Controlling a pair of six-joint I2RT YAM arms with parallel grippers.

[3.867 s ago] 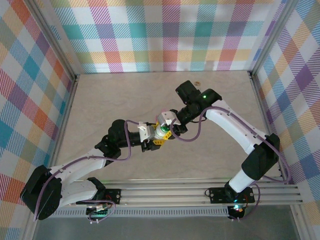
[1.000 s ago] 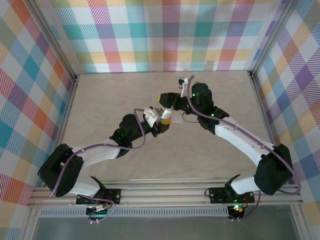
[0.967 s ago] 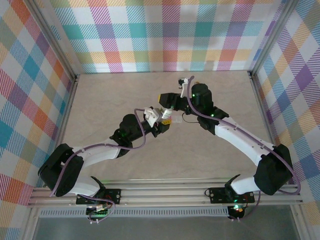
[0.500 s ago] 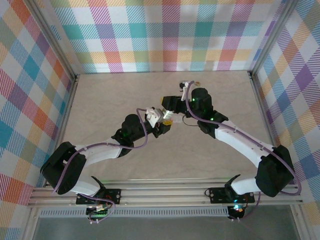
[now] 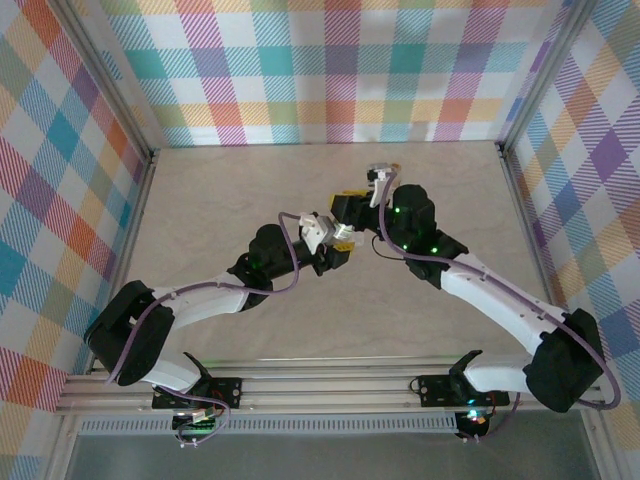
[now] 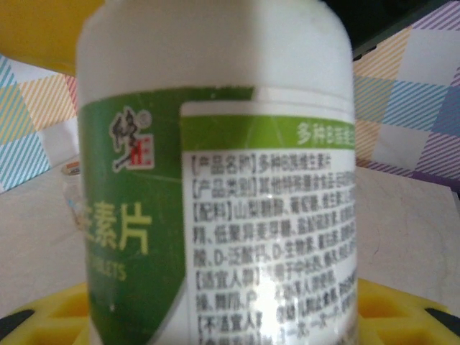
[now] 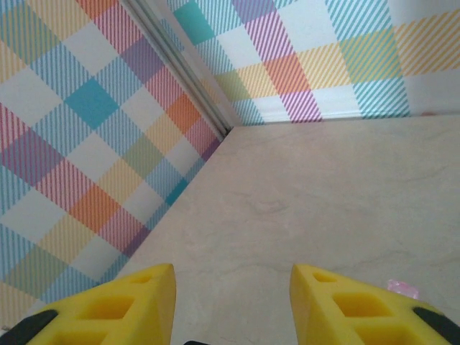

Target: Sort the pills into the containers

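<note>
Item, left of frame in the overhead view: left gripper [image 5: 336,245], reaching in toward the centre of the table [image 7: 323,187], its yellow fingers [image 6: 43,316] pressed against the base of the white bottle [image 6: 215,180] from either side. The bottle is upright, green label facing the wrist camera, and appears to be lifted off the table. This is probably so its top can be reached by the other arm. Item, left edge of the left wrist view, behind the bottle: a small blurred jar [image 6: 70,188], possibly the amber bottle, standing on the table well back. Item, centre of the overhead view: right gripper [image 7: 231,287], fingers closed around the cap at the bottle's upper end. It is judged ready to take the cap off. Item, lower right of the right wrist view: corner of the pink pill box [image 7: 402,288], flat on the table awaiting pills.
</note>
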